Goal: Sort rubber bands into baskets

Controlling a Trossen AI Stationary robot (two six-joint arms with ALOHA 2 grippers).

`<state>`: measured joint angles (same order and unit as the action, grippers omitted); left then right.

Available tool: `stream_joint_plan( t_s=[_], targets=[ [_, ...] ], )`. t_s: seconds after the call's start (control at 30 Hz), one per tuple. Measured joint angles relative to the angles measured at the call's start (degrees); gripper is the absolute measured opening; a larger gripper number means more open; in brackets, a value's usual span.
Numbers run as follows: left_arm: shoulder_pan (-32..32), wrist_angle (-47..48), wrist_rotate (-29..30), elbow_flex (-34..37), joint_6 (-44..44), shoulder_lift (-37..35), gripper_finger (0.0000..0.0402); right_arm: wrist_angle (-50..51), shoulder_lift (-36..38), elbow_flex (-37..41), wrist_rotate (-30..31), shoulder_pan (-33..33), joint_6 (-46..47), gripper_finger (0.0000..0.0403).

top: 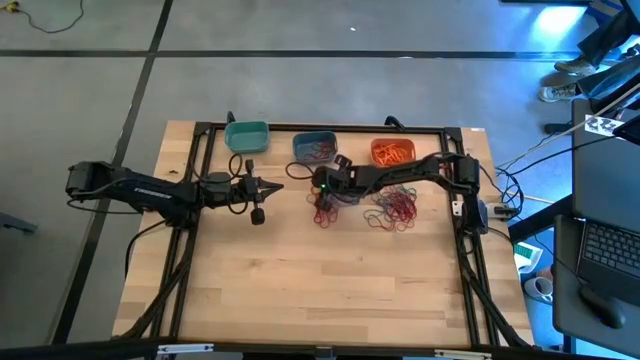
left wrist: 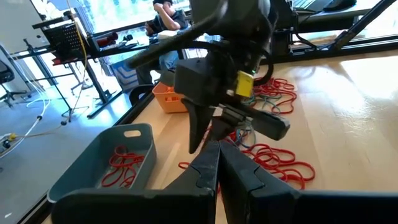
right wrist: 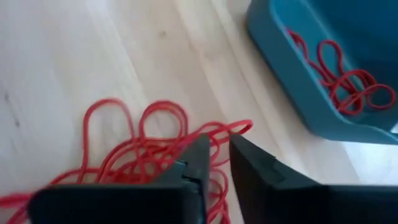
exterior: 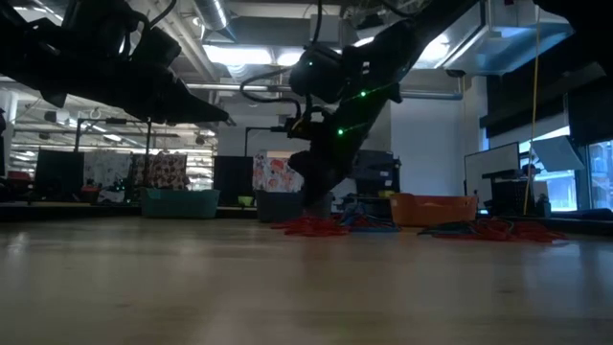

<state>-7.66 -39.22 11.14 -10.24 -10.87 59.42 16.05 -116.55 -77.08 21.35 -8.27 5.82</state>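
The wooden table [top: 320, 290] carries 3 baskets along its far edge: teal basket [top: 246, 136], slate blue basket [top: 314, 148] with red bands inside, and orange basket [top: 393, 151]. The left gripper [top: 258, 214] hangs closed and empty over bare wood, left of the piles. The right gripper [right wrist: 214, 155] is down at a tangle of red rubber bands [right wrist: 149, 146] beside the slate blue basket, fingers a narrow gap apart; whether they pinch a band is unclear.

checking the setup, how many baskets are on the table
3, in a row along the table's far edge: teal basket on the left, slate blue basket in the middle with red bands inside, orange basket on the right. None looks hidden.
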Motion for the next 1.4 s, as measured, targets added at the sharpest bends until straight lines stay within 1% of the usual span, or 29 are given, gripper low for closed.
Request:
stream_joint_plan(
  t_s=[0.13,0.27,0.37,0.57,0.63,0.7,0.83,0.93,1.0,1.13,1.3,1.4],
  targets=[
    [0.00,0.00,0.00,0.00,-0.01,-0.02,0.0005,0.02,0.00,0.00,-0.44,-0.48,1.91,0.0124],
    [0.02,0.00,0.00,0.00,-0.02,-0.02,0.0005,-0.13,-0.08,0.00,-0.99,-1.23,5.11,0.0157],
    [0.02,0.02,0.00,0.00,-0.02,-0.02,0.0005,-0.61,-0.87,0.02,-1.25,-1.79,5.79,0.0168],
    [0.00,0.05,0.00,-0.02,-0.04,0.00,0.0005,-4.97,-3.12,0.02,-1.47,-1.93,4.38,0.0169],
    [0.00,-0.10,0.02,-0.02,-0.04,0.00,0.0005,-5.32,-3.50,0.02,-1.50,-1.93,4.22,0.0159],
    [0.01,0.04,0.01,-0.02,-0.22,-0.01,0.0005,-5.24,-3.61,0.02,-1.67,-1.93,3.97,0.0140],
    [0.00,0.02,0.02,-0.01,-0.17,0.00,0.0005,-5.37,-3.61,0.02,-2.00,-1.95,2.68,0.0080],
    [0.00,0.00,0.02,-0.02,-0.17,-0.01,0.0005,-5.70,-3.61,0.02,-4.34,-1.95,1.04,0.0027],
    [0.02,0.02,0.00,-0.02,-0.20,-0.01,0.0005,-5.59,-3.61,0.02,-5.43,-1.95,-0.21,0.0007],
    [0.00,0.02,0.02,-0.02,-0.15,0.00,0.0005,-5.83,-3.61,0.02,-5.54,-1.93,-1.07,0.0018],
    [0.01,0.02,0.02,-0.02,-0.20,-0.01,0.0005,-8.62,-3.61,0.02,-5.04,-1.49,-4.66,0.0004],
    [0.01,0.02,0.02,-0.02,-0.20,0.00,0.0005,-9.42,-3.06,0.02,-4.27,-0.66,-6.04,0.0007]
  ],
)
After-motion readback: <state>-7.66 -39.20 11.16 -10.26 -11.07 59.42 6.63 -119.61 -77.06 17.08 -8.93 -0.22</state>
